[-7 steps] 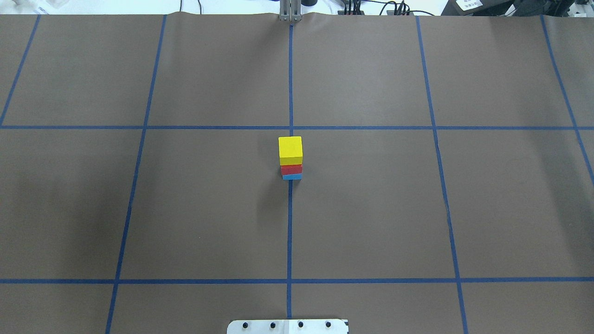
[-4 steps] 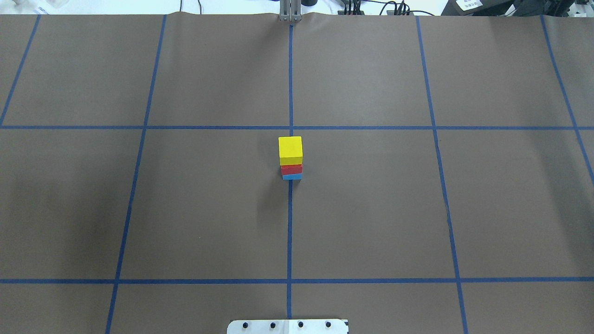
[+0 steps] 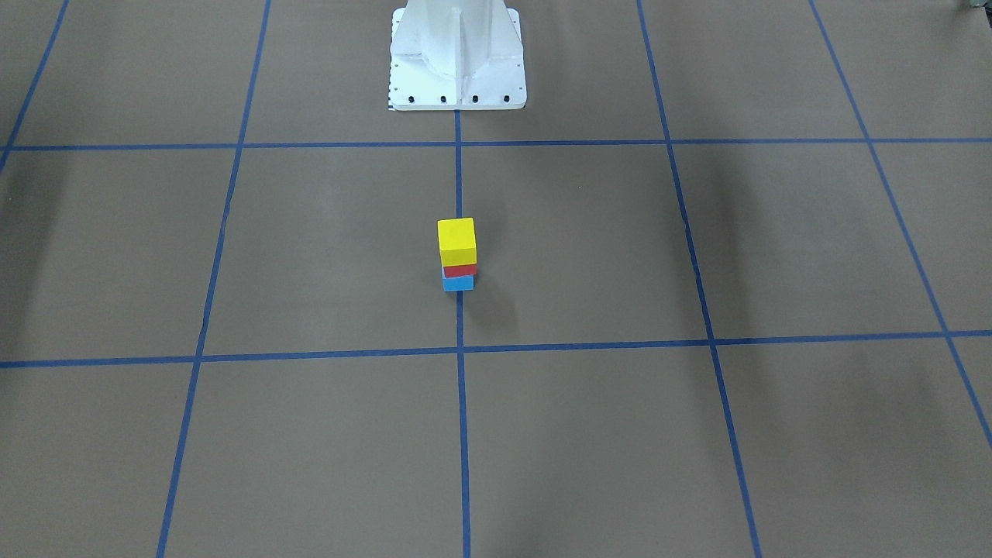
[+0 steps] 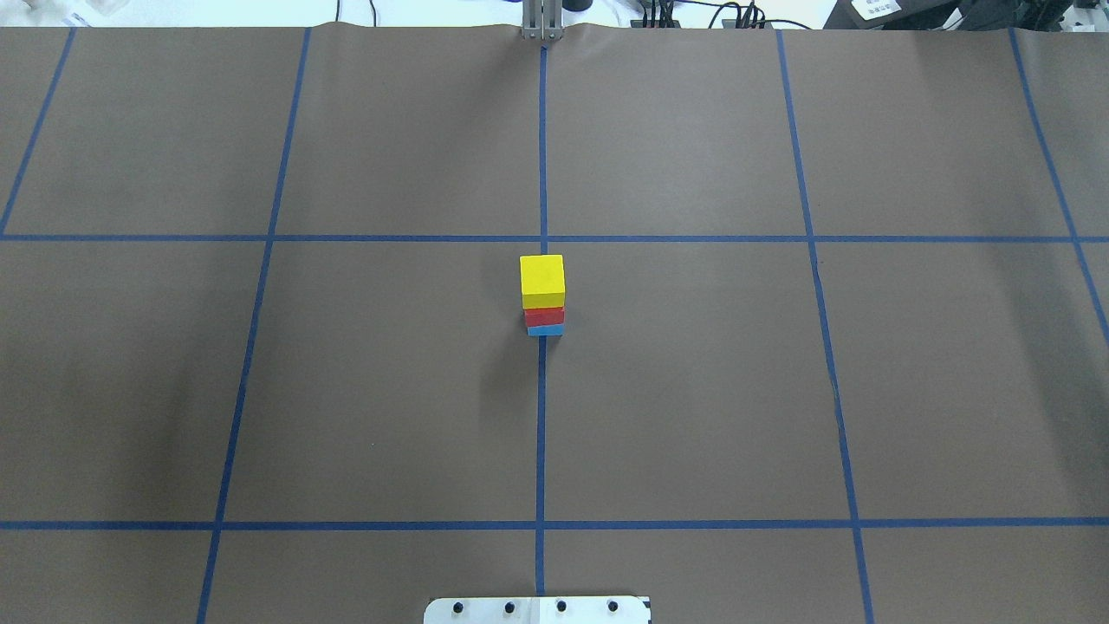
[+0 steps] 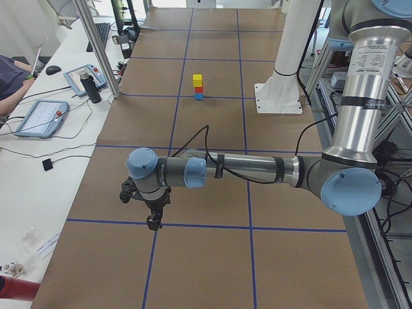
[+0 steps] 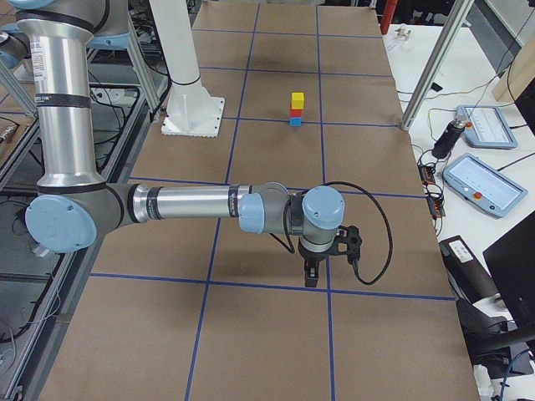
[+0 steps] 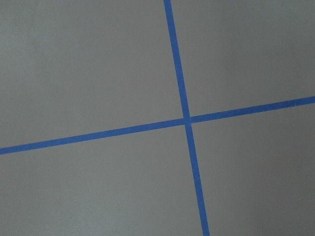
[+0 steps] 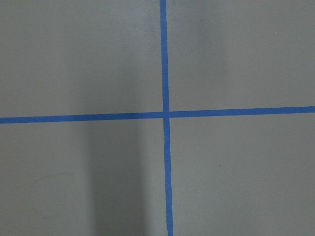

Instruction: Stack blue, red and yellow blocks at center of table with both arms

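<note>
Table (image 4: pixel 693 390): we see a wide, flat sheet of matte brown, faintly rippled along its far edge, which fills the overhead view.
Tape lines (image 4: pixel 541 433): thin blue strips divide the brown into large rectangles. Each wrist view looks straight down on one crossing of them.
Room: white benches run along the operators' side of the table, with slim aluminium posts, cables and grey tablet-like pendants (image 6: pixel 481 180). A person's dark sleeve (image 5: pixel 9 74) shows at one bench edge.
Left arm (image 5: pixel 257 168): a smooth silver-grey tube with pale blue round joint caps lies level over the table's left end, well apart from the blocks.
Right arm (image 6: pixel 192 203): of the same build, it lies level over the table's right end.
Pedestal (image 3: pixel 457 62): a white painted metal column flares to a bolted square foot on the centre line.
Left gripper (image 5: pixel 153 222): black and pointing down above a tape line. We cannot tell from the side view how far its fingers are parted, but it holds nothing.
Right gripper (image 6: pixel 311 276): black, pointing down near a tape line, with a black cable looping beside it. We cannot tell its opening here either.
Yellow block (image 4: pixel 542 279): a matte cube that forms the top of the stack at the table's centre.
Red block (image 4: pixel 544 316): the middle cube, directly under the yellow one.
Blue block (image 4: pixel 546 330): the bottom cube, resting on the central tape line.
</note>
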{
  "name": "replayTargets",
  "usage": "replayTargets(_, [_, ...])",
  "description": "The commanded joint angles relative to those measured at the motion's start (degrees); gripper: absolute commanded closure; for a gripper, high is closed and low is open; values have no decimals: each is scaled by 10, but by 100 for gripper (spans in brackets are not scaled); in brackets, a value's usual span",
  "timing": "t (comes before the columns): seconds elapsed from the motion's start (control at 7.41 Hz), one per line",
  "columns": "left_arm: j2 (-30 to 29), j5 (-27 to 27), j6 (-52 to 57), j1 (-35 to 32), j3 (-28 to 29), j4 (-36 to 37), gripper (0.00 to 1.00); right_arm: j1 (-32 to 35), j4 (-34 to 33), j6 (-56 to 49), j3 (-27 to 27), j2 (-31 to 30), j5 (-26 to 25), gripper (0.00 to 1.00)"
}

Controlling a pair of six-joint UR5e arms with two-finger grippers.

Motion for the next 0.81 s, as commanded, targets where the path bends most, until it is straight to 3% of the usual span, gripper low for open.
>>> replayTargets(0.0, [5,-2,0,-8,-2,0,0,0,0,-5,0,1,1,1])
replayTargets(0.67, [4,-2,-1,-9,-2,1,0,0,0,-1,0,7,-9,1])
